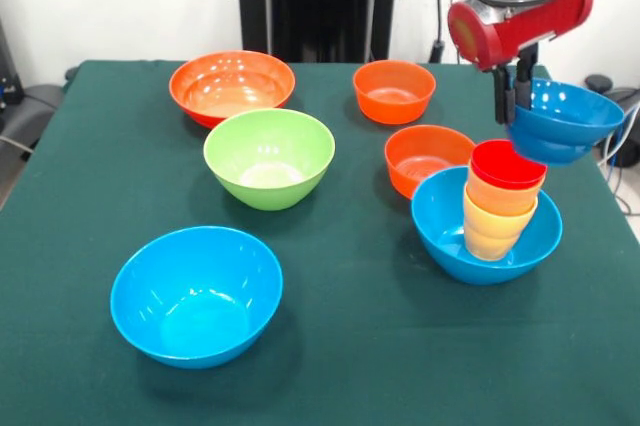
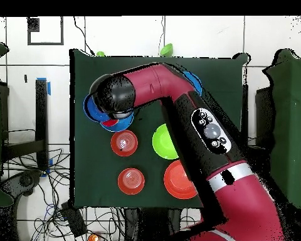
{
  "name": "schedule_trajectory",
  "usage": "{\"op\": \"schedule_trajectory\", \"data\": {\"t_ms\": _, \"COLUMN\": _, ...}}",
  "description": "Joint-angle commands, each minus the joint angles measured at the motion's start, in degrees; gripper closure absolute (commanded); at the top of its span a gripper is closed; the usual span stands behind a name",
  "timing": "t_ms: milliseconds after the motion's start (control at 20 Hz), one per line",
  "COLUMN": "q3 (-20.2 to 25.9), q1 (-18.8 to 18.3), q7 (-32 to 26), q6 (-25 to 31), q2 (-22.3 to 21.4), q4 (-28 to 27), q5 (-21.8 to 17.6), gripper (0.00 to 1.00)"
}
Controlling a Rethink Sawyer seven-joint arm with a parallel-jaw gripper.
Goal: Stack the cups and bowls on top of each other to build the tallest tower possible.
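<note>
Near the desk's (image 1: 330, 346) right edge, the fingers (image 1: 512, 96) hold a small blue bowl (image 1: 565, 118) just above the tower (image 1: 500, 201).

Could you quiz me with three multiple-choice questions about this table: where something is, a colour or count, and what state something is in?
1. Where does the stack of plastic cups stand?
A. in the green plastic bowl
B. in a large light-blue plastic bowl
C. on the bare cloth

2. What colour is the top cup of that stack?
A. red
B. green
C. white

3. What is the robot's gripper doing?
A. hanging empty
B. holding a cup
C. holding a small dark-blue plastic bowl in the air

Answers:
1 B, the blue bowl's rim rings the stack.
2 A, a red rim sits uppermost.
3 C, the fingers clamp its rim above the stack.
</note>
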Motion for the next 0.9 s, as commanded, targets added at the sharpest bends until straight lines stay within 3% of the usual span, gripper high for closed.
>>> {"op": "schedule_trajectory", "data": {"t_ms": 50, "q3": -4.2, "q1": 1.6, "q7": -5.0, "q6": 0.2, "q2": 4.6, "q4": -5.0, "q5": -3.9, "gripper": 1.00}}
{"op": "schedule_trajectory", "data": {"t_ms": 650, "q3": -5.2, "q1": -0.4, "q7": -8.2, "q6": 0.2, "q2": 5.2, "q4": -3.5, "q5": -7.4, "gripper": 1.00}}
{"op": "schedule_trajectory", "data": {"t_ms": 900, "q3": -6.7, "q1": -1.2, "q7": -5.9, "q6": -1.0, "q2": 5.3, "q4": 0.3, "q5": -8.2, "gripper": 1.00}}
